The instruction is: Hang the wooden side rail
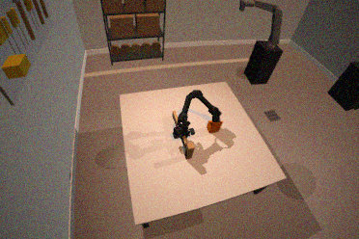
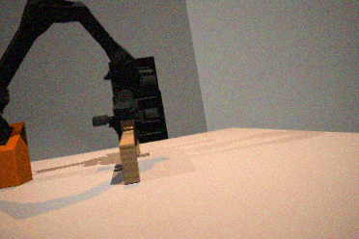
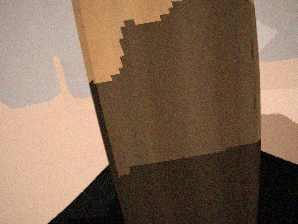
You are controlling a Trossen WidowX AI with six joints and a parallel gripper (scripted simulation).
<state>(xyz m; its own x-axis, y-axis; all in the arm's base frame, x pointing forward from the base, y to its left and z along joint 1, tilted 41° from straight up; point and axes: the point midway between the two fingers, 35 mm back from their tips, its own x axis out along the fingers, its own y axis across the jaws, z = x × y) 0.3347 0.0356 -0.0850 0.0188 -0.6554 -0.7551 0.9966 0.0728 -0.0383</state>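
Note:
The wooden side rail stands on its narrow edge. Its far end is low, at or just over the table; a gap cannot be made out. My gripper is shut on the rail from above, with a black finger on each side of it in the wrist view. The headboard post is a short upright block at the rail's near end in the top view. The rail end meets or nearly meets it there. Hooks, pins and slot are hidden or too small to tell.
The orange arm base stands on the table, to the right of the rail in the top view. A shelf rack with boxes and another arm on a black pedestal stand off the table.

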